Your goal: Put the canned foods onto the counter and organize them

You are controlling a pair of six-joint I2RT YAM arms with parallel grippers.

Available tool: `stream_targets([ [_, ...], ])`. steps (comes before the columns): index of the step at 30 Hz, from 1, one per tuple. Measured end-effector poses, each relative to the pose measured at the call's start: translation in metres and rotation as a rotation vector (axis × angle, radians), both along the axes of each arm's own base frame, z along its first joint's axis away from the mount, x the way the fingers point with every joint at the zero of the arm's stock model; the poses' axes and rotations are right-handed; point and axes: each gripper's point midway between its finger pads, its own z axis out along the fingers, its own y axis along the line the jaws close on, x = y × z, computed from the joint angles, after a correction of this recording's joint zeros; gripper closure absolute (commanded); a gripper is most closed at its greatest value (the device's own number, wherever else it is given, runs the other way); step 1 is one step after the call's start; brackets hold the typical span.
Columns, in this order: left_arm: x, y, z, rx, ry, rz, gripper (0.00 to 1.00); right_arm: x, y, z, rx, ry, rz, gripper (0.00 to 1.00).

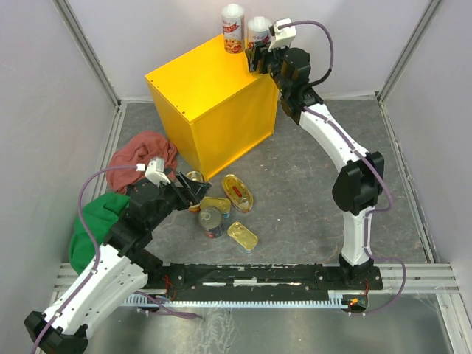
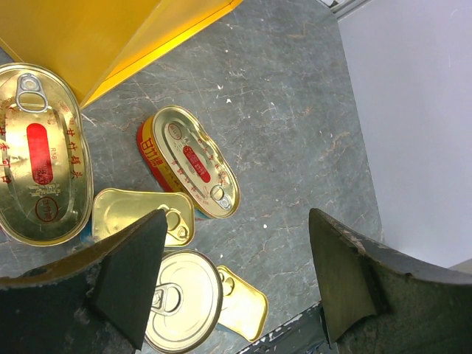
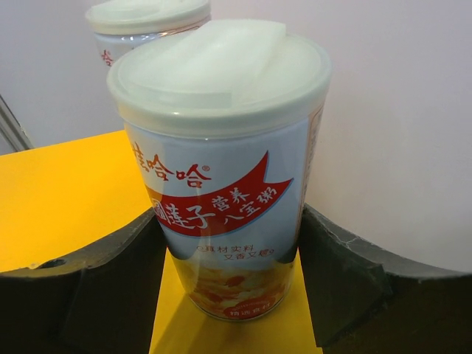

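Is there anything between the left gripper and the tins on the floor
Nothing visible does. The left gripper hangs open above the round can, with the oval tins and rectangular tins lying uncovered on the floor; the cloths sit off to its left side.

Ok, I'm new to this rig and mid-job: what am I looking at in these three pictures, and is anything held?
These are two robot arms bolted at the table's near edge. The wide picture looks down from above and behind them. The other two come from a camera on each wrist. The left tool is open and empty, hovering over five tins on the grey floor: two oval tins, two rectangular tins and a round can. The right tool has a finger on either side of a tall can standing on the yellow box; I cannot tell whether it grips. A second tall can stands beside it. A red cloth and a green cloth lie on the left.
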Motion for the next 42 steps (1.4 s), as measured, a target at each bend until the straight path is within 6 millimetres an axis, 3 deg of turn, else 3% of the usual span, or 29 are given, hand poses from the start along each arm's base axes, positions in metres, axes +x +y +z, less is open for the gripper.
stream_targets([
  [8, 0.002, -0.001, -0.001, 0.0, 0.0, 0.0, 0.16, 0.01, 0.004, 0.0, -0.004, 0.014, 0.015, 0.25],
  [12, 0.002, -0.001, 0.001, -0.004, -0.006, 0.0, 0.16, 0.009, 0.006, 0.0, 0.001, 0.023, 0.033, 0.24],
  [20, 0.002, -0.001, 0.004, -0.013, -0.021, 0.0, 0.16, 0.005, 0.013, -0.003, 0.0, 0.046, 0.059, 0.11],
  [29, -0.001, 0.0, 0.008, -0.044, -0.028, 0.01, 0.15, -0.006, 0.012, -0.004, -0.009, 0.073, 0.065, 0.06],
  [42, -0.003, 0.006, 0.016, -0.077, -0.046, 0.041, 0.15, -0.045, -0.007, 0.034, 0.0, 0.055, 0.061, 0.05],
])
